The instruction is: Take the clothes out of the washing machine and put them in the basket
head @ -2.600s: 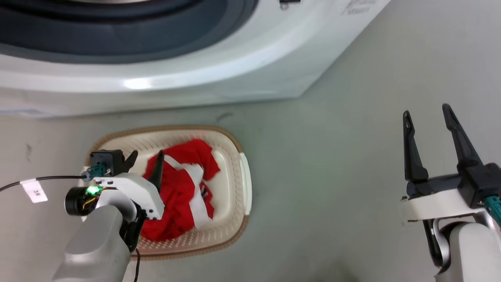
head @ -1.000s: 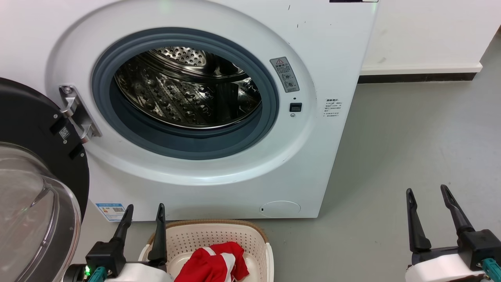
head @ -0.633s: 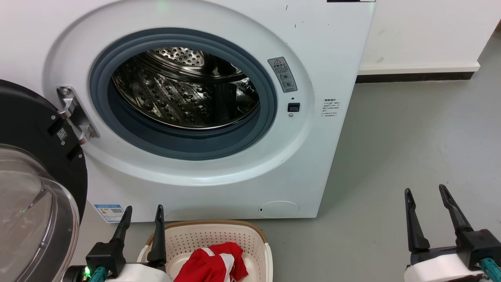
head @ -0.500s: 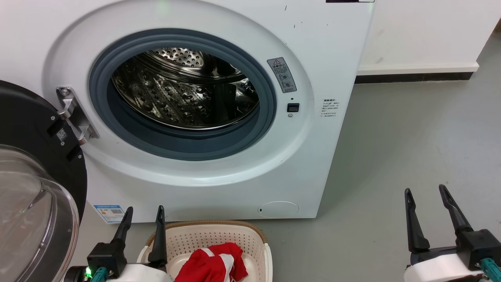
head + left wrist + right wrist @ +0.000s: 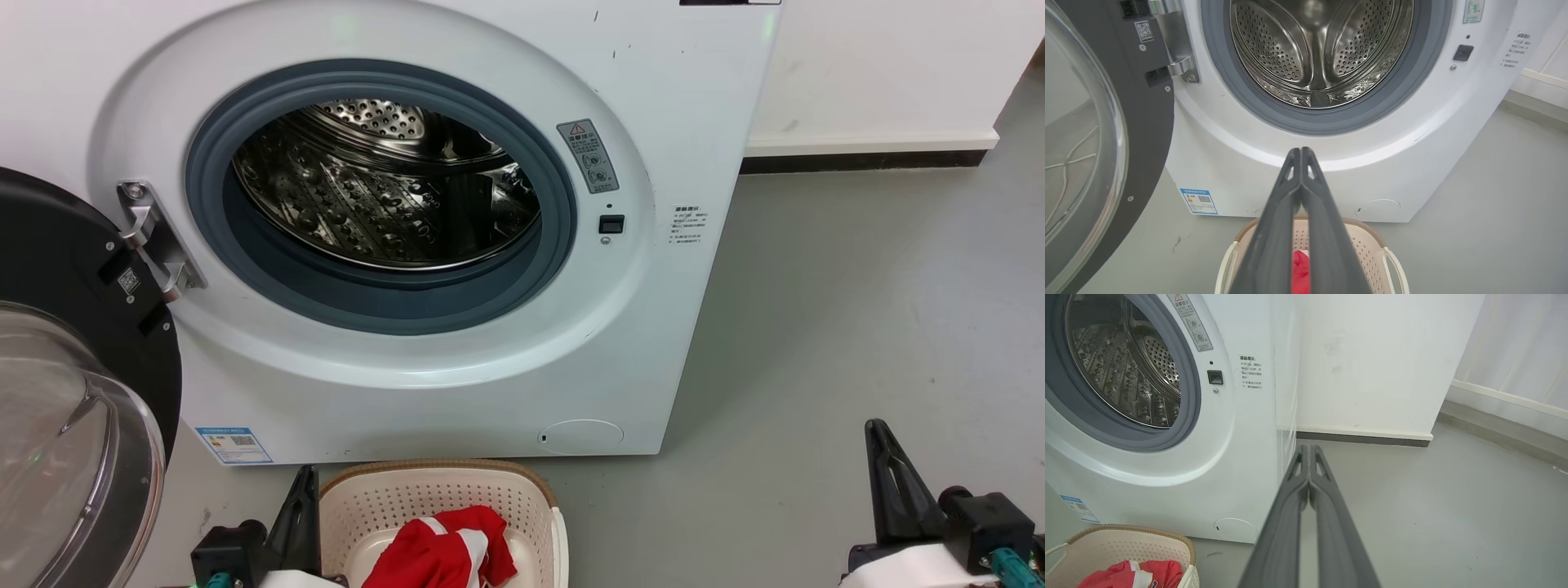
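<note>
Grey floor point(image 5: 857, 310), clothes point(image 5: 445, 551) in basket point(image 5: 424, 490), washer point(image 5: 678, 122) open

smooth grey floor point(image 5: 857, 310) meets a white wall point(image 5: 882, 65) along a dark baseboard strip point(image 5: 865, 161).

Washing machine point(image 5: 457, 392): white front-loader, black-rimmed glass door point(image 5: 73, 425) swung open at left, perforated steel drum point(image 5: 384, 188) exposed. Basket point(image 5: 441, 488): cream, perforated, brown rim, on floor point(image 5: 816, 327) just before the machine's base. Red-and-white clothes point(image 5: 445, 555) heaped inside it.
</note>
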